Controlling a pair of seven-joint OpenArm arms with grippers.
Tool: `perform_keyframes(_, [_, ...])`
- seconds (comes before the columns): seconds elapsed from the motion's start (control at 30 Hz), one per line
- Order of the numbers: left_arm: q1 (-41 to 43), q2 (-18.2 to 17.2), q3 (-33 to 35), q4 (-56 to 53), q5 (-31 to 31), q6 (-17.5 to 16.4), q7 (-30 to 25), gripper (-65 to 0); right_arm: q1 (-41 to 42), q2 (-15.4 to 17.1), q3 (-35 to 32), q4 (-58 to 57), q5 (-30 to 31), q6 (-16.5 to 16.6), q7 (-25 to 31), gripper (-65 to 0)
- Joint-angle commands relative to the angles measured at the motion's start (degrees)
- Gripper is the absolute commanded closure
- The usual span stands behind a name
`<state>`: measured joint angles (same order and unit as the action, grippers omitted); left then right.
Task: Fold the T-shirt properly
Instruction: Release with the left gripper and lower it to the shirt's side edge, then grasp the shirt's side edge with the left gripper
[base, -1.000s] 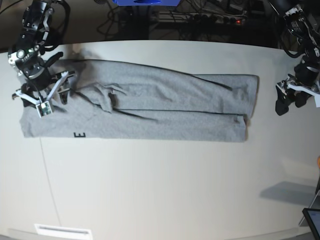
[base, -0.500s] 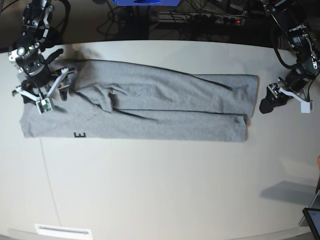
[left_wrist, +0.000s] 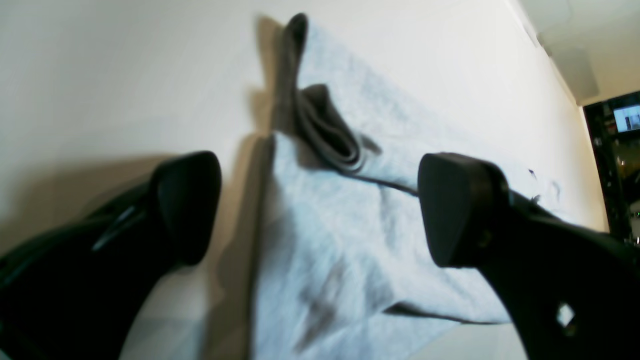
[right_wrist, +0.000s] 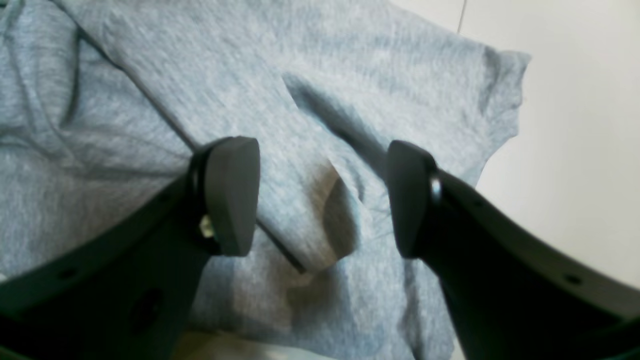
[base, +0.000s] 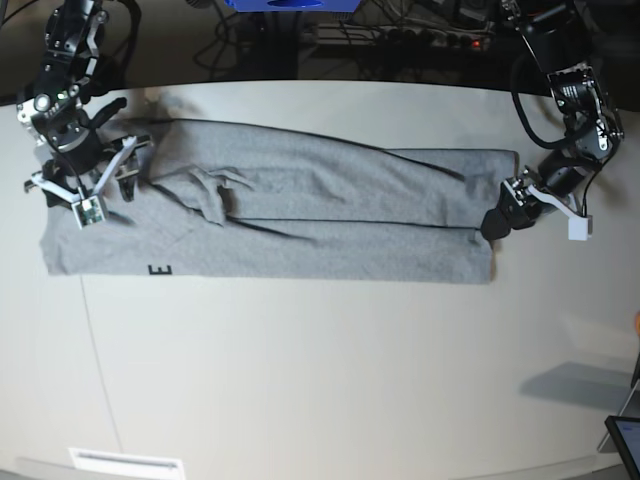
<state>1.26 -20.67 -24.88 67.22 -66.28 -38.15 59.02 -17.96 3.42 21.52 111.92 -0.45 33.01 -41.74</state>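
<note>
Left end effector spread wide, arm bent low; right end effector partly spread, pointing down

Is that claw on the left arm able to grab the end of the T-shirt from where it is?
Probably yes. The left claw is open, right at the end of the T-shirt, one fingertip over the cloth and the other over the table. Nothing blocks it.

Black lettering visible on the T-shirt, an E, left wrist view blurred
</note>
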Motion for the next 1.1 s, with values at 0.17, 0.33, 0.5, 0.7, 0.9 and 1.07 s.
perform_keyframes(0.17, [-1.39,0.40,1.90,-1.77,0.74,0.31,1.06,-60.3,-0.64,0.32,0.15,1.09,0.32,-0.09,1.25,-37.7])
perform_keyframes(0.33, [-3.23,0.58,2.33,-6.17,0.74,0.31,1.06,-60.1,-1.25,0.49,0.15,1.09,0.32,-0.09,1.34,-37.7])
perform_keyframes(0.5, [-3.32,0.84,2.16,-6.78,0.92,0.31,1.06,-58.1,-1.25,0.49,0.15,1.09,0.32,-0.09,1.34,-37.6])
perform_keyframes(0.7, [-4.03,2.60,1.98,-6.69,8.04,0.31,1.06,-37.6,-1.25,0.49,0.15,1.09,0.32,-0.09,1.34,-37.6])
perform_keyframes(0.9, [-4.38,3.48,1.81,-6.78,9.27,0.31,1.06,-28.4,-1.25,0.49,0.15,1.09,0.32,-0.09,1.34,-37.6])
perform_keyframes(1.07, [-4.47,3.39,1.98,-6.69,9.27,0.31,1.06,-7.6,-1.25,0.49,0.15,1.09,0.32,-0.09,1.34,-37.6])
